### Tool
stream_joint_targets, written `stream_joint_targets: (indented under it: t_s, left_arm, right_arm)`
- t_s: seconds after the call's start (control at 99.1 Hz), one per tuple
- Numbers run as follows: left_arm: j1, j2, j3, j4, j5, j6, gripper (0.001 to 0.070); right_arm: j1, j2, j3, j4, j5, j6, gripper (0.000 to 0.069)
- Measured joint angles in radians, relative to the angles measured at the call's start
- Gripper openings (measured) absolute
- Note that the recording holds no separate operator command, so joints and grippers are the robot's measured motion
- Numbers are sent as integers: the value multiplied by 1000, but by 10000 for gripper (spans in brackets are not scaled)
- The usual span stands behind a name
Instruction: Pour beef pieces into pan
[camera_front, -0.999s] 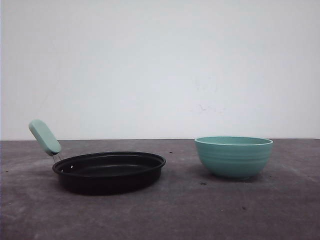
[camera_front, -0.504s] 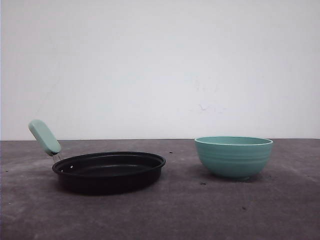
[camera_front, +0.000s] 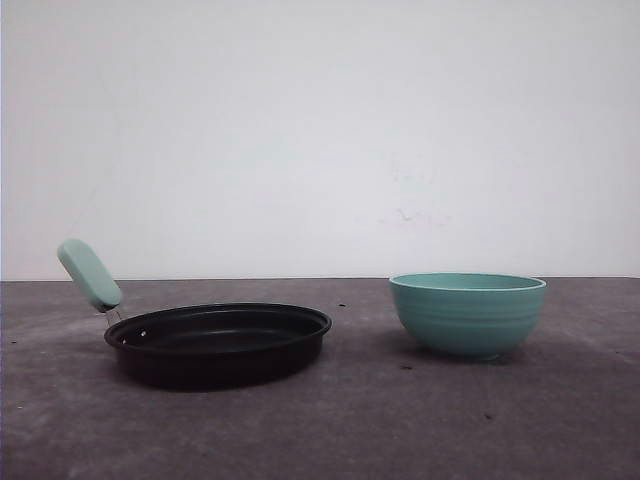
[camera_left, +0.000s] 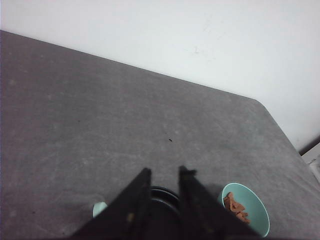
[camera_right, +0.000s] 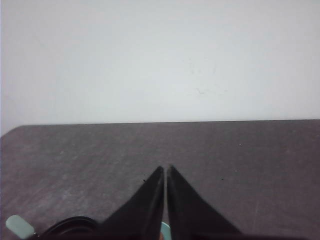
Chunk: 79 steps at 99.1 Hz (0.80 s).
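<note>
Pan (camera_front: 218, 342) on grey table (camera_front: 400, 430), handle toward 10 o'clock. Teal bowl (camera_front: 467, 313) at pan's 3 o'clock, apart, holding beef pieces (camera_left: 236, 208). Left gripper (camera_left: 164, 172) narrowly parted, empty. Right gripper (camera_right: 165, 169) pressed closed, empty.

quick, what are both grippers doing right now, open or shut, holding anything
Left gripper: open, a clear gap between its fingers, holding nothing.
Right gripper: shut, fingertips together, holding nothing.
</note>
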Motion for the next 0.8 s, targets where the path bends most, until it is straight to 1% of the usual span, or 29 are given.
stream_joint_targets:
  t_s: [0.04, 0.081, 0.131, 0.182, 0.232, 0.272, 0.323, 0.343, 0.403, 0.464, 0.545, 0.686, 0.797]
  left_arm:
    - [0, -1, 0, 0, 0, 1, 194]
    - [-3, -5, 0, 3, 0, 2, 238]
    - [-8, -7, 0, 10, 0, 2, 282]
    - [-13, -7, 0, 16, 0, 4, 307]
    - [-15, -8, 0, 16, 0, 5, 334]
    - [-15, -7, 0, 18, 0, 6, 359]
    - [-15, -5, 0, 20, 0, 6, 400]
    - [-15, -4, 0, 21, 0, 6, 418]
    - [-15, 1, 0, 21, -1, 7, 473]
    - [-15, 8, 0, 16, -8, 8, 504]
    - [-15, 20, 0, 10, -11, 3, 518]
    - [-15, 63, -43, 38, -11, -51, 523]
    - [-16, 133, -115, 102, -10, -98, 541]
  right_arm:
    - [0, 1, 0, -2, 0, -8, 68]
    - [0, 2, 0, -3, 0, -12, 142]
    - [0, 2, 0, -3, 0, -16, 278]
    - [0, 3, 0, -3, 0, -16, 428]
    - [0, 6, 0, -3, 0, -16, 550]
    - [0, 11, 0, -3, 0, -16, 618]
    - [0, 21, 0, -4, 0, -16, 674]
    - [0, 24, 0, -5, 0, -16, 683]
    - [0, 33, 0, -12, 3, -17, 683]
    - [0, 40, 0, -23, 3, -17, 683]
    - [0, 45, 0, -35, 3, -17, 683]
    - [0, 53, 0, -40, 3, -17, 683]
    - [0, 60, 0, -48, 3, -17, 683]
